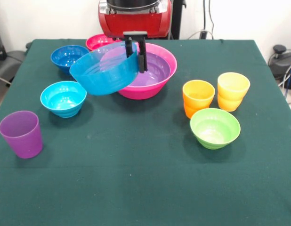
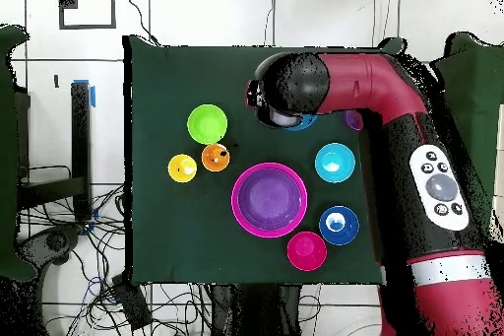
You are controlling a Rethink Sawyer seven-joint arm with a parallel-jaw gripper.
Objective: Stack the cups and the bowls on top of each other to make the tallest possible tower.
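Observation:
My gripper is shut on the rim of the mid blue bowl. It holds the bowl tilted in the air over the table in front of the hot-pink bowl. The large purple bowl sits nested inside the hot-pink one. In the overhead view the arm hides the gripper, and only an edge of the blue bowl shows. The lime green bowl, orange cup and yellow cup stand at the right. The purple cup stands at the front left.
The cyan bowl stands left of the hot-pink bowl, and the dark blue bowl and small red-pink bowl stand behind it on the left. The robot's red wrist is above the gripper. Cables lie off the table in the overhead view.

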